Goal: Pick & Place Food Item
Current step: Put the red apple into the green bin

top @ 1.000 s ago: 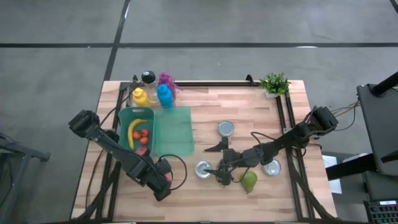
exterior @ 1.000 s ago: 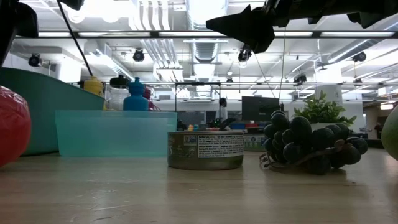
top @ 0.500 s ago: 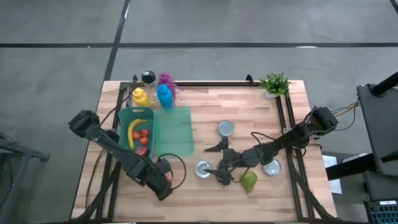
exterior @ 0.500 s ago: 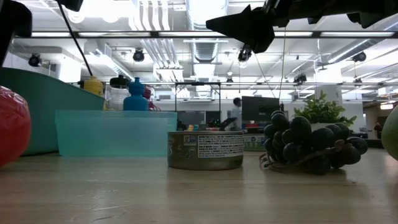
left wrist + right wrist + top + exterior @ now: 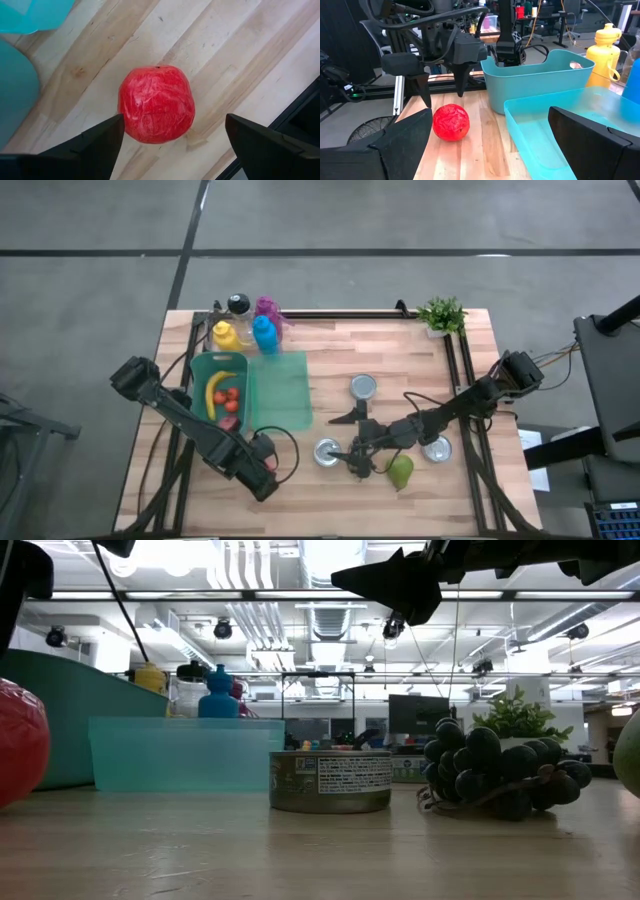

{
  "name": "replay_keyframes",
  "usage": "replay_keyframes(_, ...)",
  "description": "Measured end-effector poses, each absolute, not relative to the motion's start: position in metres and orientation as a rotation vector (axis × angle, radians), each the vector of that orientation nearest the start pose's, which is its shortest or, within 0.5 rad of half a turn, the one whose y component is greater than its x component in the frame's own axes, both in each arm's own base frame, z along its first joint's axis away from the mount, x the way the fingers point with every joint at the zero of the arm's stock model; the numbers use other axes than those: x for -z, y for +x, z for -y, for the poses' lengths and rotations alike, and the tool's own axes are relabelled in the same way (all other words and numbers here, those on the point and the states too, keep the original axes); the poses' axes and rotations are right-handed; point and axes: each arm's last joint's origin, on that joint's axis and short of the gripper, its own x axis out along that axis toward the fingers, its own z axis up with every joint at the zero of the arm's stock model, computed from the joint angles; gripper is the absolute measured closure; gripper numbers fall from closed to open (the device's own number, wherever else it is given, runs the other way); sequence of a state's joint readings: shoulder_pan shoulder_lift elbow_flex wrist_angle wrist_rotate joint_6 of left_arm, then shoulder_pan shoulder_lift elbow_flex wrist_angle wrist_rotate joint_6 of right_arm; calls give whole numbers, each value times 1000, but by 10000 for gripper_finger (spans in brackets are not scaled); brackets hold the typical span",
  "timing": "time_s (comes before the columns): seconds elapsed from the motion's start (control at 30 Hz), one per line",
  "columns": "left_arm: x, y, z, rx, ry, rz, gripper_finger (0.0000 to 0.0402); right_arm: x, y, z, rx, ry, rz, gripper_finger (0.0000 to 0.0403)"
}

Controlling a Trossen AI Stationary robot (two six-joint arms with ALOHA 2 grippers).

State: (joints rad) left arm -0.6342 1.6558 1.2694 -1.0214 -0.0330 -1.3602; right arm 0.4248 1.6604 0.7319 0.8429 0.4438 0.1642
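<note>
A red apple (image 5: 156,104) rests on the wooden table near its front left, close to the green bin (image 5: 200,370). My left gripper (image 5: 174,117) points down over it, open, one finger on each side; no touch shows. The right wrist view shows those fingers (image 5: 426,96) above and just behind the apple (image 5: 451,121). The bin holds a banana (image 5: 216,390) and small red fruits (image 5: 230,398). My right gripper (image 5: 352,448) hovers level over the table's middle front, open, holding nothing.
A teal open container stands beside the bin. Cans (image 5: 363,387) (image 5: 327,452) (image 5: 437,448), dark grapes (image 5: 495,775) and a green pear (image 5: 401,472) crowd the front middle under my right arm. Bottles (image 5: 264,333) and a plant (image 5: 441,313) stand at the far edge.
</note>
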Motion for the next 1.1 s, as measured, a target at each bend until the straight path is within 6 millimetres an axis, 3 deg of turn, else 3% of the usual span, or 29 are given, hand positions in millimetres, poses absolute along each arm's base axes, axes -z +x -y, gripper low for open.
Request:
replay_keyframes(0.3, -234, 247, 183, -481, -660, -1379, 49, -198, 308, -125, 25, 128, -76, 6)
replay_keyframes(1.1, -186, 238, 180, -474, -747, -1369, 49, -198, 308, -125, 25, 128, -76, 6)
